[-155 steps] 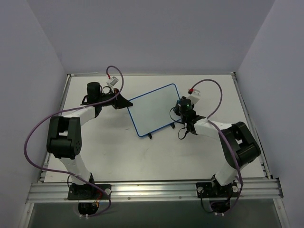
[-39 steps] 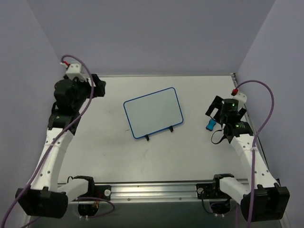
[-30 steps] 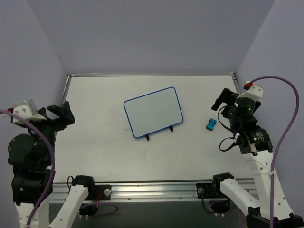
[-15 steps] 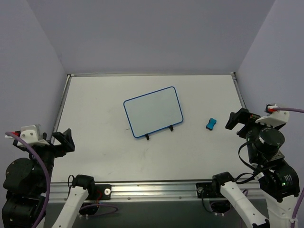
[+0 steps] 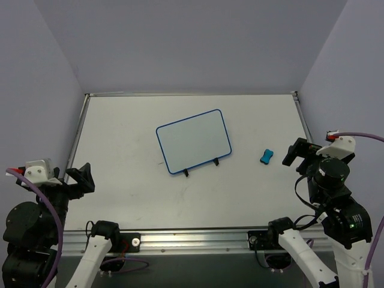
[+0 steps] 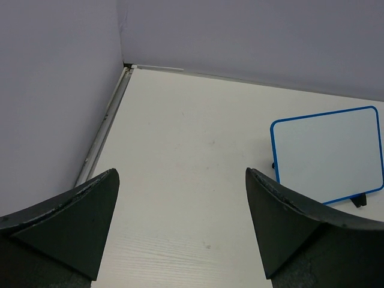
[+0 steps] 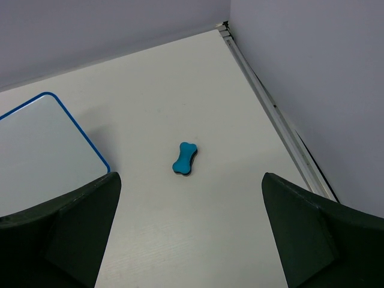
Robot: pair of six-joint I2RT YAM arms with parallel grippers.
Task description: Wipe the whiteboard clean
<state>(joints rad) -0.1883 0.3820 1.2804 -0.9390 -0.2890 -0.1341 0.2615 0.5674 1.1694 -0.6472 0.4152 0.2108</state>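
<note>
Whiteboard sits fwd-right of my left claw and fwd-left of my right claw, well apart from both. Both claws are spread wide, holding nothing. Board face looks clean, so I judge wiping done. Any redo needs the right claw down onto the blue eraser just ahead. No writing or brand legible.

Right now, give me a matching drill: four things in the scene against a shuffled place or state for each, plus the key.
1. whiteboard
2. eraser
3. left pincer
4. right pincer

a. open, far right
b. blank, blue-framed, in the centre
c. open, far left
d. small, blue, lying right of the whiteboard

Pairs: 1-b, 2-d, 3-c, 4-a
</note>
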